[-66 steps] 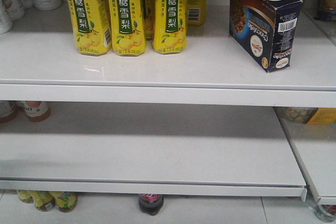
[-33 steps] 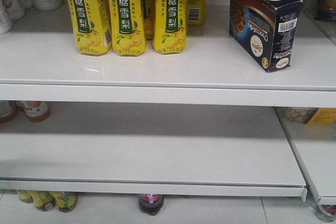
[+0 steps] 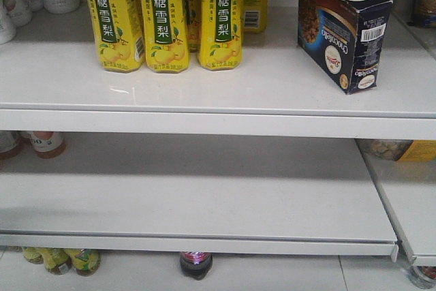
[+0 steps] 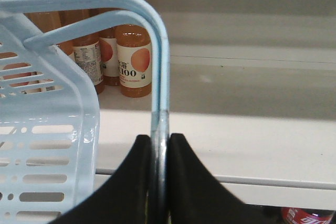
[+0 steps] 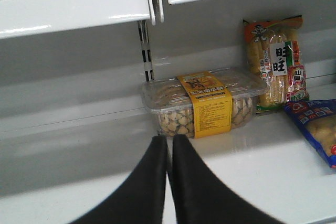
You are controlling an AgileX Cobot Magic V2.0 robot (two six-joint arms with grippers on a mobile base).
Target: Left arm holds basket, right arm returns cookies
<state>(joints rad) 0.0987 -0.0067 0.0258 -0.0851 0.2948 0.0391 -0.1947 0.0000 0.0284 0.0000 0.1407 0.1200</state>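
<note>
On the upper shelf (image 3: pixel 204 93), the yellow drink bottles (image 3: pixel 163 18) line up toward the back-left, and over toward the right end the cookies (image 3: pixel 344 28) stand on their own, box upright on the shelf with the barcode side turned out, close to the front edge and well apart from the bottles. Nothing is touching that box. As a judgement, the return looks done: the cookies are back on the shelf and the right arm is off them, so what is left, if anything, is pulling clear and finishing up with the basket.

Now the left pincer (image 4: pixel 158 145): its two black fingers are clamped on the swing handle of the light blue basket (image 4: pixel 47 129), the thin bar squeezed between them with no gap to spare. The basket's slotted wall hangs at the left of that view, orange drink bottles (image 4: pixel 134 59) on a shelf behind.

Across to the right pincer (image 5: pixel 169 145): fingers pressed together, nothing between them, empty. It points at a lower shelf where a clear tub of snacks (image 5: pixel 205 100) sits with a yellow band, a bagged snack (image 5: pixel 275 61) just beside it at the right.
</note>
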